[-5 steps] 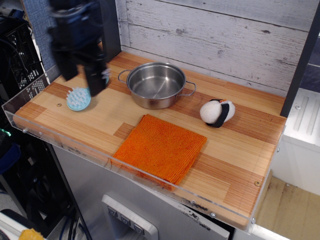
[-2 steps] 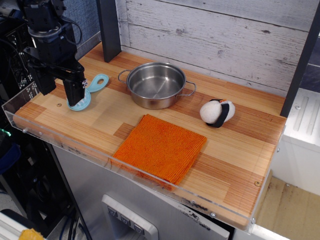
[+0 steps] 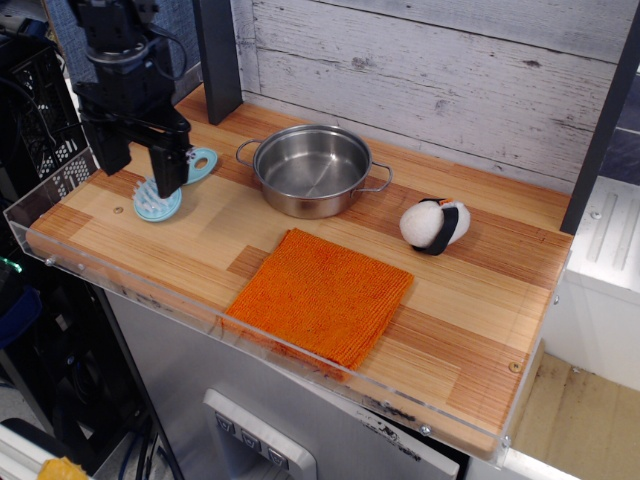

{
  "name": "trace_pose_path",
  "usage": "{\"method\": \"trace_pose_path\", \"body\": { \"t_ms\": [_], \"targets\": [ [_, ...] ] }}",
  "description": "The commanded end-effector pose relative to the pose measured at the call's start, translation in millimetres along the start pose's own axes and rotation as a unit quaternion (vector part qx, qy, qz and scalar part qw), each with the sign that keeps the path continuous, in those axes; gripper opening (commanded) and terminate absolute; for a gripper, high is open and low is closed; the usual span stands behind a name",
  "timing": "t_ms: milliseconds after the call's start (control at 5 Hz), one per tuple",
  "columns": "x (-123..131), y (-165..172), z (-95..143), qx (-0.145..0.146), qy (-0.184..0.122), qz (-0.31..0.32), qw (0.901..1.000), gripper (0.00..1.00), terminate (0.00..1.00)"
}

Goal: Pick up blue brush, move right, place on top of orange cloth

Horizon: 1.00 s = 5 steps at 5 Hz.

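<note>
The small light-blue plastic brush (image 3: 172, 186) lies at the table's left end, well apart from the square bright-orange cloth (image 3: 321, 294). The black gripper (image 3: 140, 172) hangs over its round head, jaws spread wide and apparently holding nothing. An off-centre close could skid the brush away. The steel pot (image 3: 312, 168) beside it is empty.

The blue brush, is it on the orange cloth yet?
No, the blue brush lies at the table's left end, apart from the orange cloth.
</note>
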<state>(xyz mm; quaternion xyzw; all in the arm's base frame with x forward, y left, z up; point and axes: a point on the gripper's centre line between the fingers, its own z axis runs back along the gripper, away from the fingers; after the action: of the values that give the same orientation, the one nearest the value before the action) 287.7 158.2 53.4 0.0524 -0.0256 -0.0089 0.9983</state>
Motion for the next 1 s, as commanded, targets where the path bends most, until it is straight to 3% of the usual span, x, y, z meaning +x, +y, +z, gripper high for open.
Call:
{"method": "trace_pose_path", "body": {
  "t_ms": [0,400,800],
  "targets": [
    [29.4,-20.9,8.0,-0.001,-0.018,0.002,0.9998,1.00,0.00],
    [26.6,-4.2,-4.6,0.016,0.006,0.007,0.9998,1.00,0.00],
    [19.5,10.2,-2.5,0.027,0.025,0.002,0.9993,1.00,0.00]
  ]
}}
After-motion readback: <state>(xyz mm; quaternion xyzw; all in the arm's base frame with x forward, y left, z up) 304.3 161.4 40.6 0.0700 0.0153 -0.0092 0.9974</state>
